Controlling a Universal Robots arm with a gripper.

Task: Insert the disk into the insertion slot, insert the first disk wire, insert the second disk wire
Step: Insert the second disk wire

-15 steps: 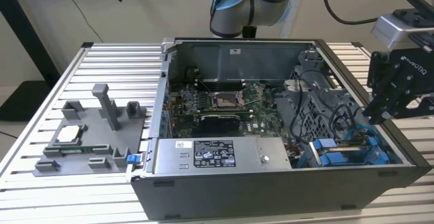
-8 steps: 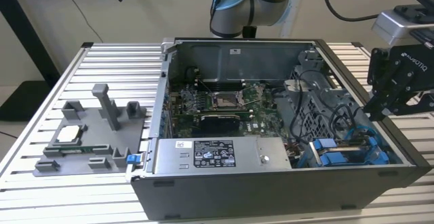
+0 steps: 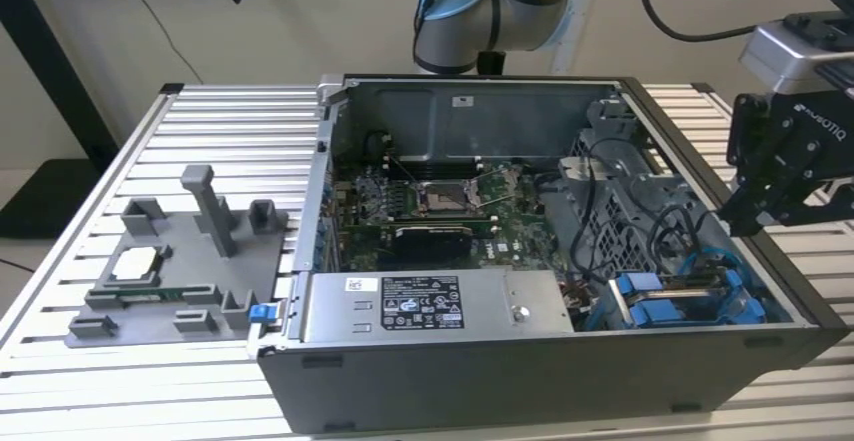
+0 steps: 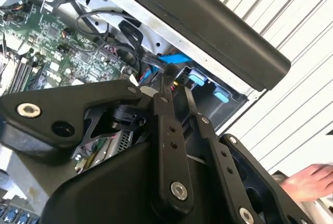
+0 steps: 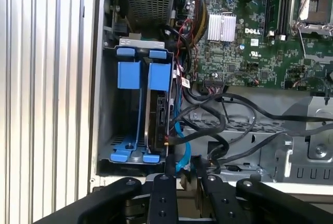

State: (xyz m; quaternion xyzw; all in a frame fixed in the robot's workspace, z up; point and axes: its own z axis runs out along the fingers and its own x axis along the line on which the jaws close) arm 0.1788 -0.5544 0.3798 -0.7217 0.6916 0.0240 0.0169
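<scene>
Hand (image 5: 184, 178) right at blue wire (image 5: 182, 151), beside disk (image 5: 156, 112) sitting in insertion slot (image 5: 105, 104), gripper open

Your gripper (image 3: 750, 216) runs off the exterior view's right edge, and the arm (image 3: 514, 1) is cut off at the top. In the first wrist view the disk (image 5: 155, 114) stands edge-on in the insertion slot (image 5: 106, 109), its label face hidden. Black cables (image 5: 208, 109) crowd its side, so you cannot tell whether any is plugged in. In the second wrist view a blurred hand (image 4: 308, 181) is clipped by the frame.
</scene>
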